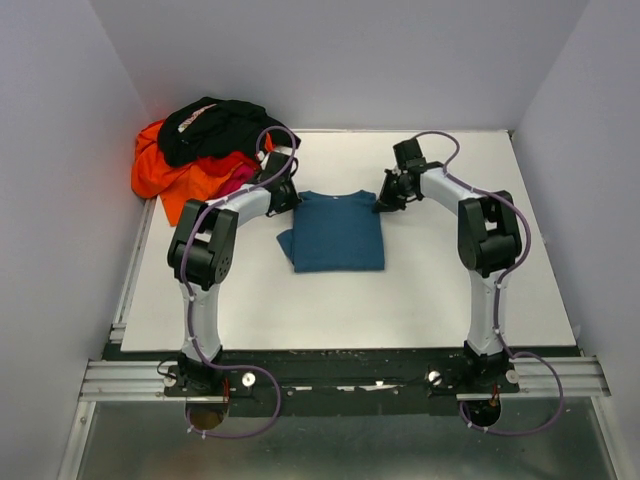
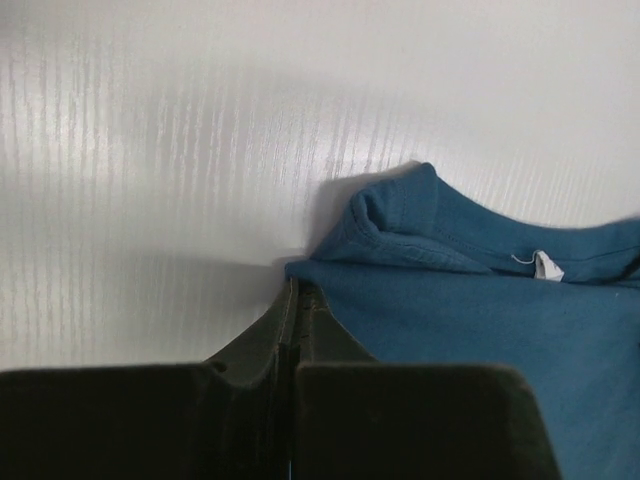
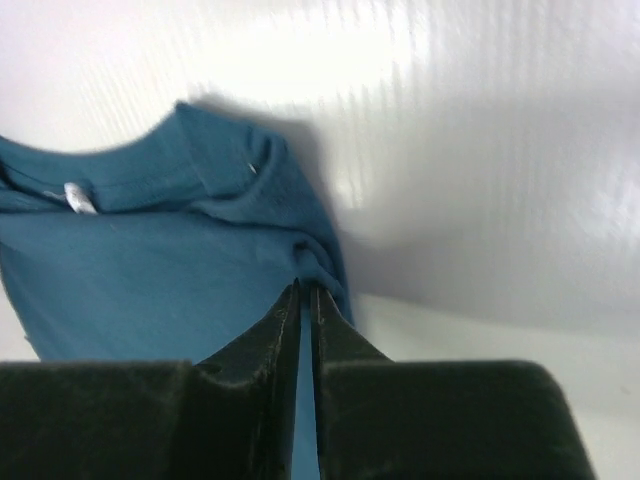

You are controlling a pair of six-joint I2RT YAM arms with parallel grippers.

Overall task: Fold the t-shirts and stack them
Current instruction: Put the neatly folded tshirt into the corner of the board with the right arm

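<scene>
Teal t-shirt [image 1: 335,232] lies folded on table [image 1: 450,290]. Left fingers [image 2: 252,348] closed, tips touching one collar-end corner; right fingers [image 3: 252,350] pinch the other.

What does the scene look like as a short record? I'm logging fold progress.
teal t-shirt: folded, flat at table centre, collar far
left gripper: shut on its far-left corner
right gripper: shut on its far-right corner
pile: orange t-shirt, black t-shirt, magenta t-shirt, heaped at table's far-left corner
stack: not yet started
</scene>
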